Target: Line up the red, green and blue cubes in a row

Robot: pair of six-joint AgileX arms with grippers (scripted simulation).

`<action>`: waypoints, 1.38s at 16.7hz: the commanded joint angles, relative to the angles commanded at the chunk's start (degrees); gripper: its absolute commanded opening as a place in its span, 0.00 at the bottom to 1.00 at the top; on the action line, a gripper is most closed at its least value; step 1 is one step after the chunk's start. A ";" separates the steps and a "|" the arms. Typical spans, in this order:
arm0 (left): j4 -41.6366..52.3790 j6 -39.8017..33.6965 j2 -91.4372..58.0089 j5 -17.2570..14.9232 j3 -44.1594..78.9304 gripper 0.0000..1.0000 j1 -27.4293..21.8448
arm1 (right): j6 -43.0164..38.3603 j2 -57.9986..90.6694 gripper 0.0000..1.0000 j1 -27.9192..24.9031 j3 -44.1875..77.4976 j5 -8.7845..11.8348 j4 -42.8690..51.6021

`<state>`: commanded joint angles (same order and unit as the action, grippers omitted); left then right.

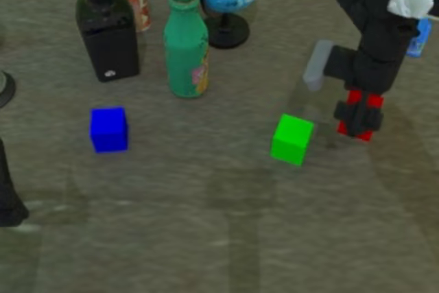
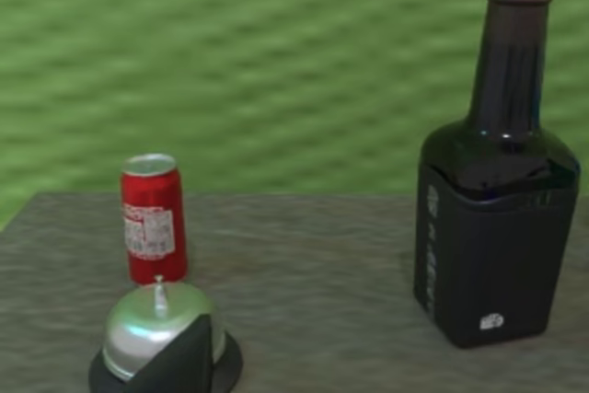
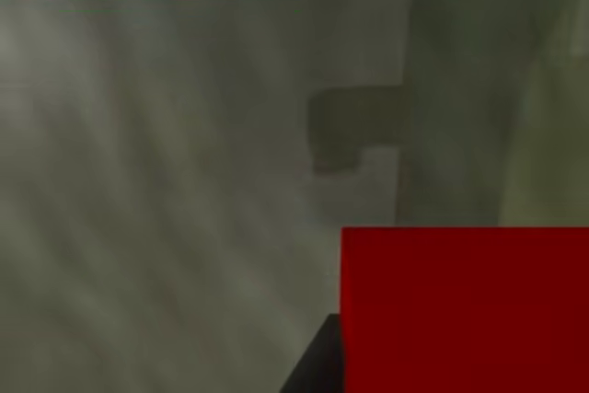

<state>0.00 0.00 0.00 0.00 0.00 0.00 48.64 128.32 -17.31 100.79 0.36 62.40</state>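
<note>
Three cubes concern you: the red cube (image 1: 357,116) sits pinched in your right claw (image 1: 358,117) at the table's (image 1: 206,224) right side, the green cube (image 1: 292,139) just beside it to the left, the blue cube (image 1: 109,129) well apart at left. Your left arm (image 1: 8,193) idles at the left edge.

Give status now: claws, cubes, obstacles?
Right claw shut on red cube. Green cube beside it, blue cube far left. Left arm parked.
</note>
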 joint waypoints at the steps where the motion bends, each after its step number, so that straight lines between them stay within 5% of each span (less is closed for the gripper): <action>1: 0.00 0.00 0.00 0.00 0.00 1.00 0.00 | -0.05 -0.61 0.00 -0.01 1.27 -0.01 2.06; 10: 0.00 0.00 0.00 0.00 0.00 1.00 0.00 | -0.64 -0.70 0.00 -2.02 5.33 -0.03 5.96; 23: 0.00 0.00 0.00 0.00 0.00 1.00 0.00 | -12.48 12.44 0.00 -35.30 32.63 -0.19 19.80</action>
<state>0.00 0.00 0.00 0.00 0.00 0.00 36.16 140.76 -52.60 133.43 0.17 82.20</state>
